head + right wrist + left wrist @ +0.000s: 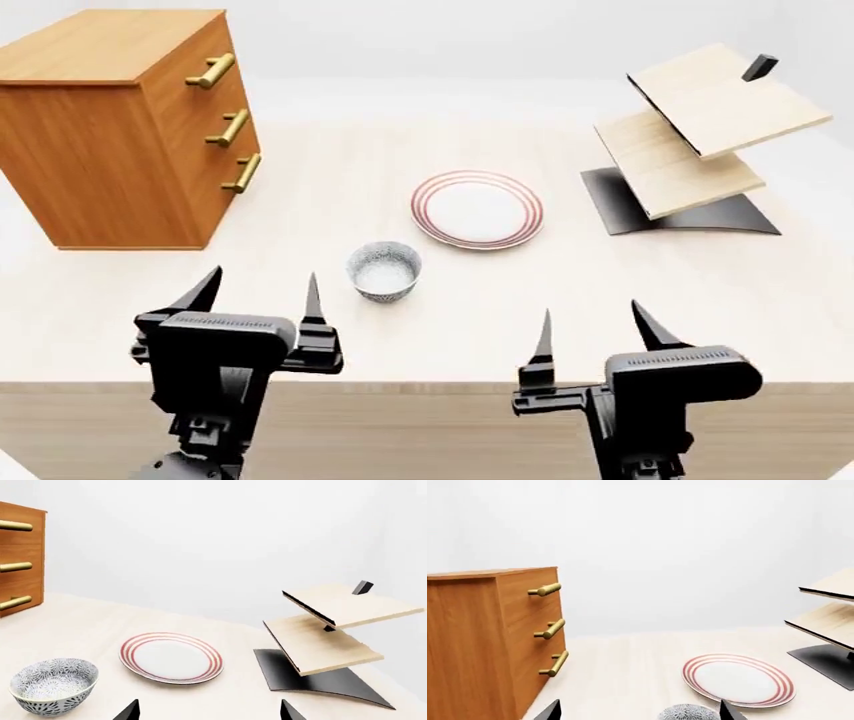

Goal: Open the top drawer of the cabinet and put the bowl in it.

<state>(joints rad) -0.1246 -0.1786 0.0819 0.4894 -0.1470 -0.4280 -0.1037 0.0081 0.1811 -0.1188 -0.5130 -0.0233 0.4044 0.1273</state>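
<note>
The cabinet (114,125) stands at the table's far left, orange-brown wood with three brass bar handles. Its top drawer (210,70) is pushed in flush, like the two below. The cabinet (490,640) and top drawer handle (546,589) also show in the left wrist view. The bowl (384,270), white inside and speckled blue-grey outside, sits upright on the table in front of the plate; its rim (689,713) peeks in between my left fingertips. My left gripper (260,290) hovers open near the front edge, left of the bowl. My right gripper (597,330) hangs open and holds nothing.
A flat white plate (477,209) with red rings lies mid-table behind the bowl. A pale tilted wooden shelf rack (694,130) on a black base stands at the far right. The table's front edge (427,383) runs just below both grippers.
</note>
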